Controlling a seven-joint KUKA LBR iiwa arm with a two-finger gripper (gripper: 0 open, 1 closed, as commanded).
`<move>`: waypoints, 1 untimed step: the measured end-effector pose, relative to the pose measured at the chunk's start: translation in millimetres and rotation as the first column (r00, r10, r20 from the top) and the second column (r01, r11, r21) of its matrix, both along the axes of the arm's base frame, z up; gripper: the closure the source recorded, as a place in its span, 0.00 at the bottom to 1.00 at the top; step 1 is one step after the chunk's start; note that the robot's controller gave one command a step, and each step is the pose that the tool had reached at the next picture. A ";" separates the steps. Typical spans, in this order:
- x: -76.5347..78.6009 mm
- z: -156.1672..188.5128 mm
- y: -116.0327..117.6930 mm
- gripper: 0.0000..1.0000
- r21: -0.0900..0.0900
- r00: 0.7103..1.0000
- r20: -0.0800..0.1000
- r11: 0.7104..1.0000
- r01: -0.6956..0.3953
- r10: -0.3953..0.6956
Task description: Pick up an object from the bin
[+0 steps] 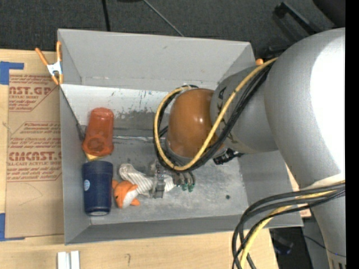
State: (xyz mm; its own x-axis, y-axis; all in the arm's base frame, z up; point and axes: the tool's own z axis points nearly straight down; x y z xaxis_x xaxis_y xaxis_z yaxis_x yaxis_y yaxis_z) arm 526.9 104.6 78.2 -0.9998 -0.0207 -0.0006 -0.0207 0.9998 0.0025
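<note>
My gripper (161, 184) hangs low over the bin's front middle, mostly hidden under the arm's wrist. Its tip is down at the right end of a white knotted rope-like piece (136, 176), and I cannot tell whether it touches it. That white piece joins an orange and white soft toy (124, 194) just to the left. A dark blue cup (97, 187) lies on its side in the front left corner. An orange cup (99, 131) lies on its side behind it, by the left wall.
The arm with its brown dome and yellow cables covers the bin's right half. A small green bit (188, 188) shows on the floor just right of the gripper. Bare grey floor lies along the front right.
</note>
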 end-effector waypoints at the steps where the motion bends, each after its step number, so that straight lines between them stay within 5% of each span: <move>1: -22.2 155.6 2.8 1.00 -0.002 0.999 0.003 0.999 -0.034 0.034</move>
